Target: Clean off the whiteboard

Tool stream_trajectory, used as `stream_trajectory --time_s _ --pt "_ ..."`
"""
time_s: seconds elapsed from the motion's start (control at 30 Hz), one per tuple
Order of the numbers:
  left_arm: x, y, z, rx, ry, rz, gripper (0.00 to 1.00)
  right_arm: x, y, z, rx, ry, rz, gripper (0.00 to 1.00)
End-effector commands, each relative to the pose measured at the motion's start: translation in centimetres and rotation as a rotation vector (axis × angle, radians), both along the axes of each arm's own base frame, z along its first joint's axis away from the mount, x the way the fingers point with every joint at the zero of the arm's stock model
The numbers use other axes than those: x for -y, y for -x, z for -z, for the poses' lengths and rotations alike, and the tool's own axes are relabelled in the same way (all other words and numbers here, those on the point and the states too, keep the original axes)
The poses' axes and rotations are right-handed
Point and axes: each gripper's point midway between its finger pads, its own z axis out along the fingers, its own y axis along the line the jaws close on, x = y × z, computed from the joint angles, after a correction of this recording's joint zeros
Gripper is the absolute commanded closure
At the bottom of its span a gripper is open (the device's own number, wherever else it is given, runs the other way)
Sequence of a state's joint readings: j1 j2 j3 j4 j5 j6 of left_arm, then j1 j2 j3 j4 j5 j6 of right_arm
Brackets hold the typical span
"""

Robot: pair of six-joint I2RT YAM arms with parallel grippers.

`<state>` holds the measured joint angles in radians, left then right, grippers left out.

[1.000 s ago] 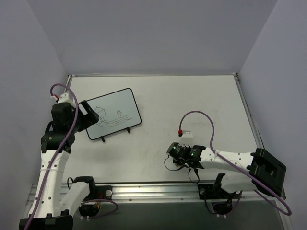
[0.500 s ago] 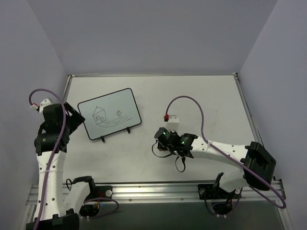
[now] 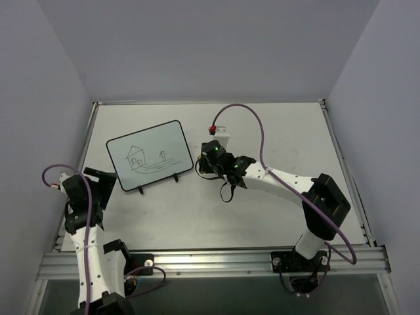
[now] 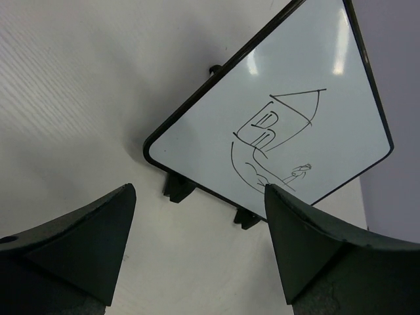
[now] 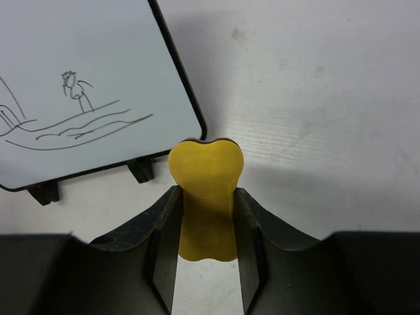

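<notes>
The whiteboard (image 3: 149, 155) stands tilted on two black feet at the left of the table and carries a thin line drawing of a house and a small figure. It also shows in the left wrist view (image 4: 295, 98) and the right wrist view (image 5: 85, 72). My right gripper (image 3: 199, 166) is shut on the small yellow eraser (image 5: 205, 190), just off the board's near right corner and apart from it. My left gripper (image 3: 103, 176) is open and empty, its fingers (image 4: 79, 243) spread in front of the board's near left corner.
Grey walls close in the table on three sides. The right arm's purple cable (image 3: 252, 128) loops above the table behind its wrist. A metal rail (image 3: 216, 261) runs along the near edge.
My left gripper has drawn back from the board's left edge toward the near left. My right gripper has carried the eraser from the near middle up to the board's right corner.
</notes>
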<state>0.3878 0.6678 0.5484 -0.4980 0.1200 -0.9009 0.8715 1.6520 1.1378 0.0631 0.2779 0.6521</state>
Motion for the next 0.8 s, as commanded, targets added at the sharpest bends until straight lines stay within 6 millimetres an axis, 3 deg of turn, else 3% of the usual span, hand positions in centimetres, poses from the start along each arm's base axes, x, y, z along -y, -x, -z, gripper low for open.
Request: stream_trajectory --time_s 0.0,0.03,0.2,0.37,0.77 --pt "-0.2 -2.4 -4.1 0.244 0.033 -0.015 0.12 -2.1 -1.9 -1.9 0.058 -0.035 -0.057 0.90" --pt "0.0 -2.4 -3.0 0.241 0.044 -0.010 0.12 -2.7 -2.2 -1.4 0.051 -0.041 -0.072 0.90" --pt "0.1 -2.5 -2.1 0.245 0.036 0.006 0.13 -4.1 -4.0 -1.5 0.077 -0.049 -0.082 0.91" --pt "-0.2 -3.0 -0.3 0.213 0.030 0.015 0.15 -5.3 -5.4 -0.3 0.095 -0.036 -0.080 0.92" --pt "-0.5 -4.2 -0.5 0.241 -0.009 0.049 0.15 -8.6 -8.0 0.0 0.147 -0.029 -0.090 0.92"
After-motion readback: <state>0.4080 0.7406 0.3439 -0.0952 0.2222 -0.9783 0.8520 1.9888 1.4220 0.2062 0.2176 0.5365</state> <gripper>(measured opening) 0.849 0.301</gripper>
